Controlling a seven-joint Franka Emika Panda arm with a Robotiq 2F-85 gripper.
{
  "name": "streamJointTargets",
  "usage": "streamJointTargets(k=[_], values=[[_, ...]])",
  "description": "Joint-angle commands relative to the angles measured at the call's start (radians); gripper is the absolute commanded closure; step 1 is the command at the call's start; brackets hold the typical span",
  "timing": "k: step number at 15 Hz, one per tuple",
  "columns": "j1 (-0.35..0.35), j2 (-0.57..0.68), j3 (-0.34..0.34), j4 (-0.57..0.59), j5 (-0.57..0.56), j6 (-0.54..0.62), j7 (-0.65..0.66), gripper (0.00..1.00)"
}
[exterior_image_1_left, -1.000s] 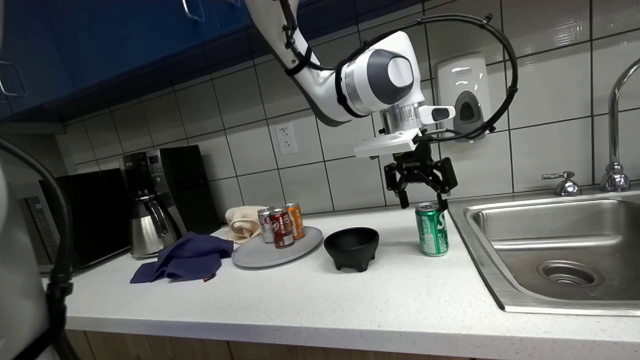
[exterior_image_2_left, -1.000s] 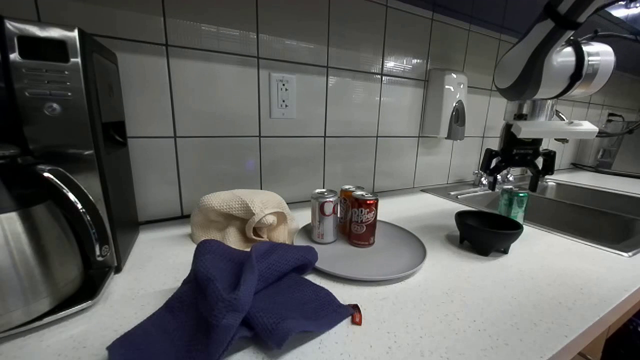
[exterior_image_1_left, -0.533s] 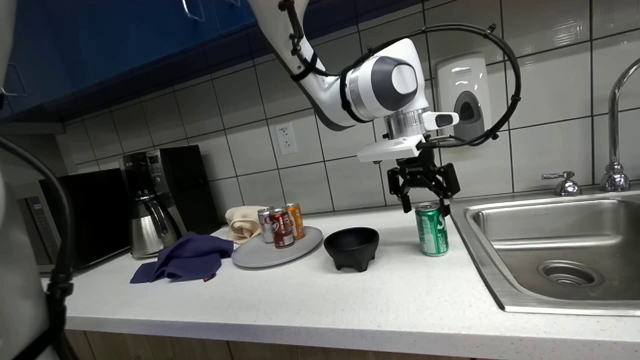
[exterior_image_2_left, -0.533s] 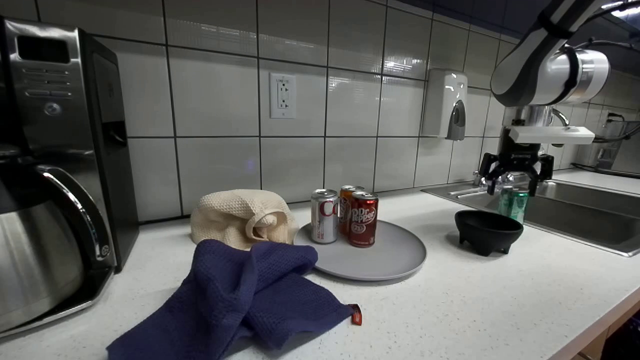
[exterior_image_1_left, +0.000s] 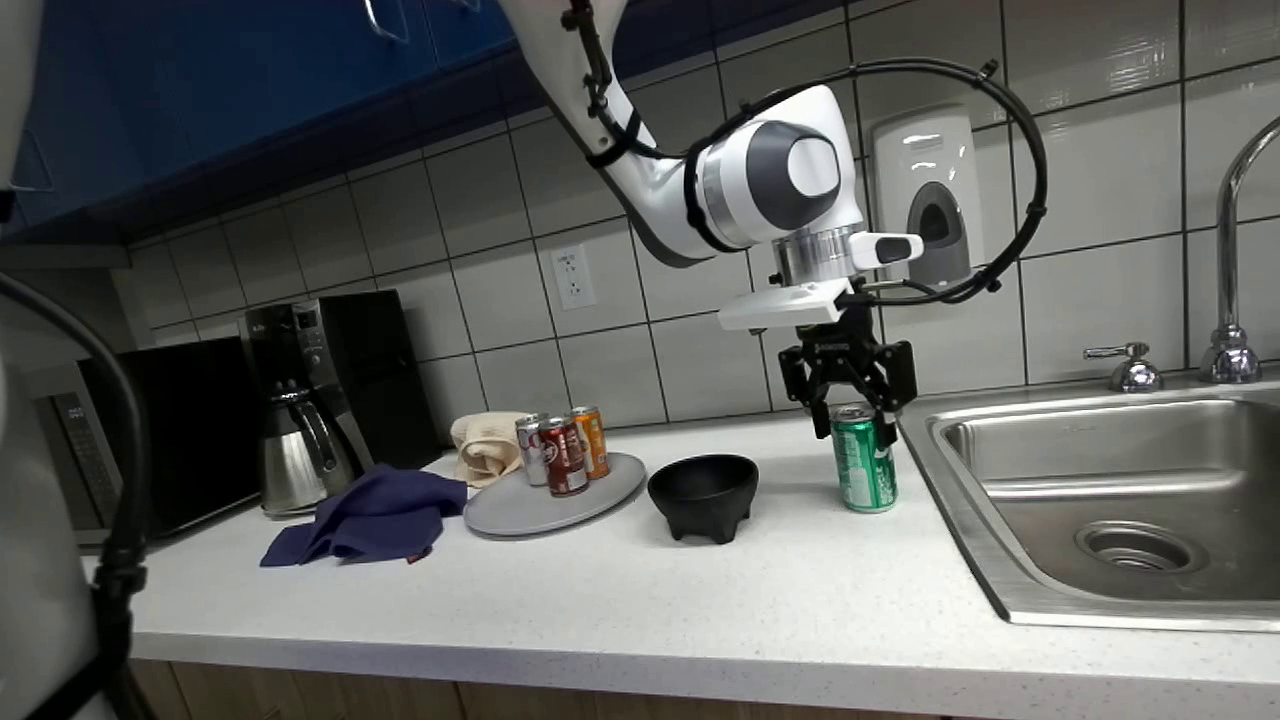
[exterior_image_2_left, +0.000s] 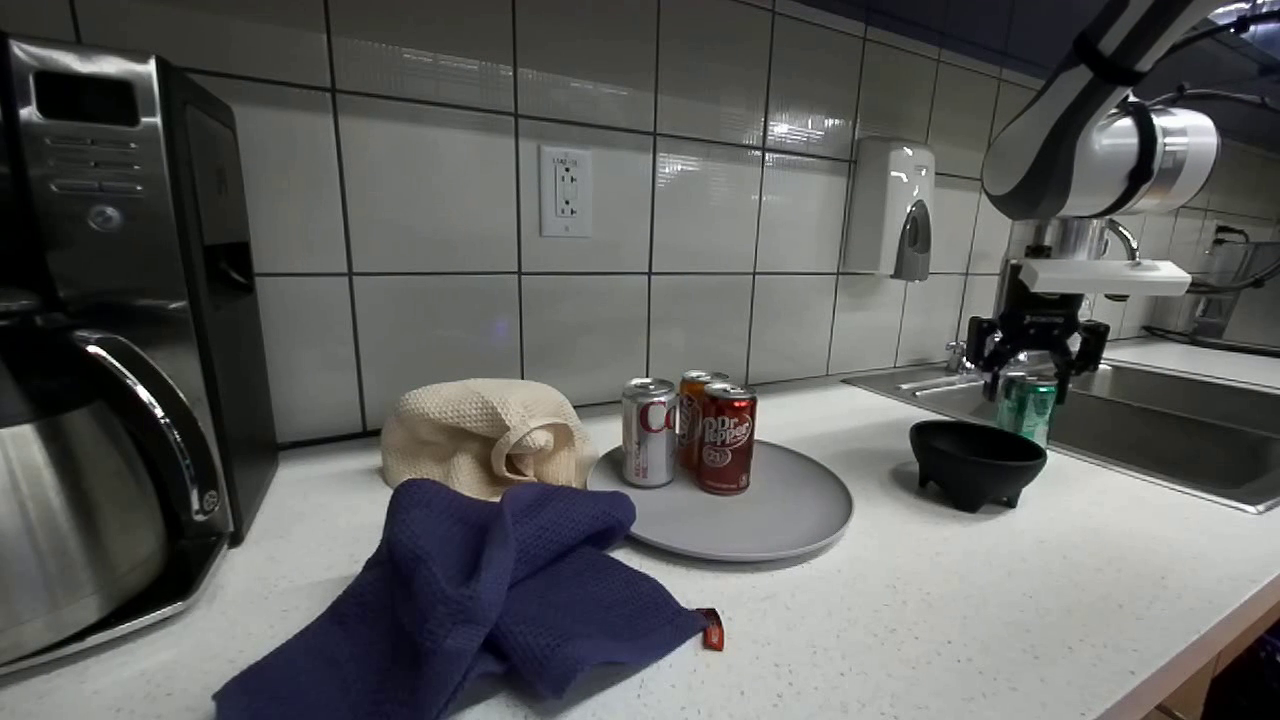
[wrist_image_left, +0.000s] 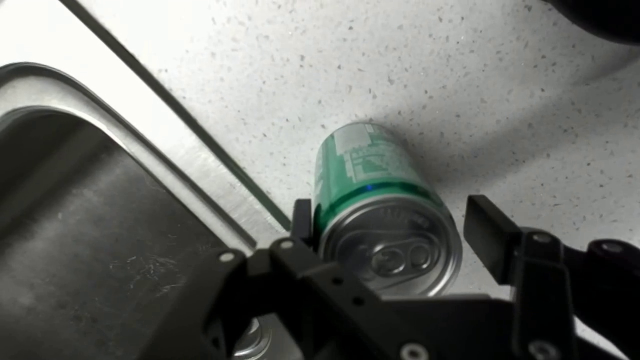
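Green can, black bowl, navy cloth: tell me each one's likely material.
Green can: metal, probably aluminium; shiny silver lid with a pull tab, printed side. Black bowl: matte, uniform surface; perhaps plastic, possibly stone. Navy cloth: woven fabric, perhaps cotton; textured surface, loose folds.

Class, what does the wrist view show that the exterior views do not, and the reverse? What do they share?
Only the wrist view clearly shows the pull tab on the green can. Only the exterior views show the gray plate, its three cans, navy cloth, beige cloth, coffee maker and soap dispenser. Both share the green can, the open gripper straddling it, the sink and countertop.
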Motion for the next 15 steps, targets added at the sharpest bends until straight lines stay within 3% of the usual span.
streamJointTargets(k=[1, 2, 3, 15], values=[[-0.023, -0.002, 0.02, 0.009, 0.022, 0.001, -0.035, 0.51], [-0.021, -0.004, 0.018, 0.009, 0.018, 0.0, -0.033, 0.6], [-0.019, -0.007, 0.018, 0.009, 0.015, 0.0, -0.031, 0.62], [0.047, -0.069, 0.037, 0.023, -0.048, 0.013, -0.014, 0.62]])
